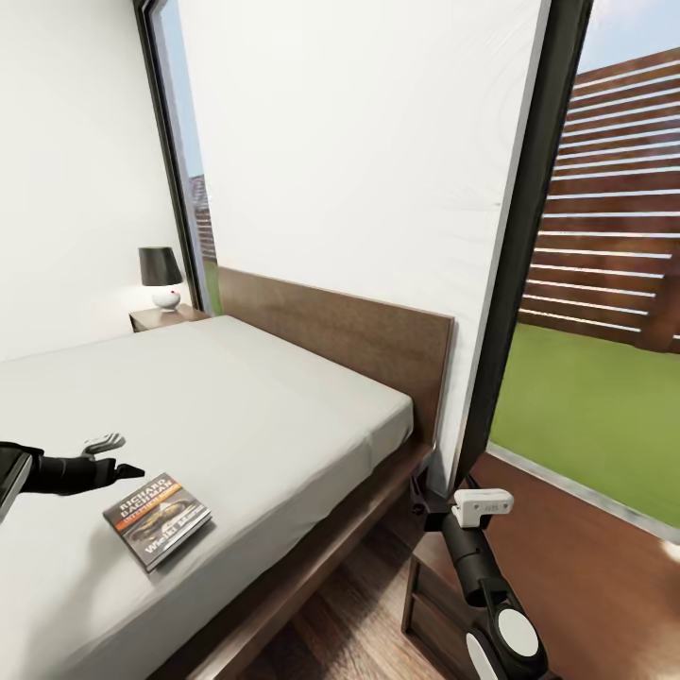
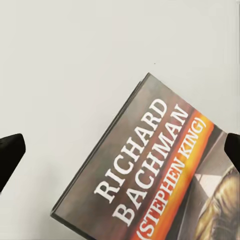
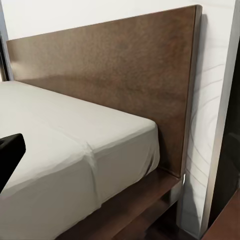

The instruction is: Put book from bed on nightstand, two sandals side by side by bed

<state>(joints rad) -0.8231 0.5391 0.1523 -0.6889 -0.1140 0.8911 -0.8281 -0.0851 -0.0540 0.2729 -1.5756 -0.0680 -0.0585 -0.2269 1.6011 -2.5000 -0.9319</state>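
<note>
The book (image 1: 156, 519), dark with an orange band and white lettering, lies flat on the grey mattress of the bed (image 1: 246, 406), near its side edge. My left gripper (image 1: 118, 455) hovers just beyond the book's far corner, open and empty. In the left wrist view the book (image 2: 160, 175) sits between and below the two spread black fingertips (image 2: 10, 155). My right gripper (image 1: 422, 502) hangs open beside the headboard (image 1: 340, 331), above the near nightstand (image 1: 439, 586); one of its fingertips (image 3: 10, 155) appears before the mattress corner. The sandals are out of view.
A second nightstand (image 1: 165, 316) with a dark-shaded lamp (image 1: 161, 274) stands at the bed's far side. Tall dark-framed windows (image 1: 529, 236) flank the white wall behind the headboard. Wood-plank floor (image 1: 340, 614) runs between the bed and the near nightstand.
</note>
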